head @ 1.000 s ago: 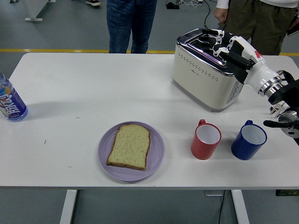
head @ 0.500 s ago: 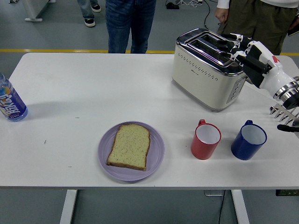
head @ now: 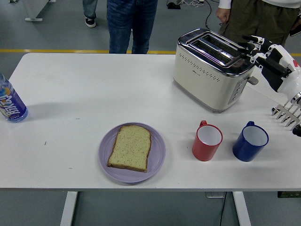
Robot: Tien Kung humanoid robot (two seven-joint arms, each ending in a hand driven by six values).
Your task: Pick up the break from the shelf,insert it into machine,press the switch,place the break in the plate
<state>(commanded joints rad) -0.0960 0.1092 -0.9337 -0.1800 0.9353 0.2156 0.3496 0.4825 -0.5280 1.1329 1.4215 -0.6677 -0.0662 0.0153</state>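
right hand (head: 268,59): mine, beside the toaster's right end, near its top edge; fingers (head: 251,43) loosely spread, holding nothing
left hand: not in view
toaster (head: 211,70): far right of table, both slots look empty from here
bread (head: 130,147): flat on the plate, well apart from my hand
plate (head: 157,162): purple, near edge, centre of table
red mug (head: 207,141): in front of toaster, just beside blue mug (head: 250,141)
bottle (head: 10,102): far left edge
people: two stand at far side, hands not on table
stage: judged done or nearly so, bread already lies in plate
risk 1: my wrist sits behind and to the right of the blue mug; a low pull-back could clip it and tip it
risk 2: fingers close to toaster end; a sideways sweep could nudge the toaster or catch its lever (head: 253,81)
risk 3: whether the switch got pressed, cannot tell from this view
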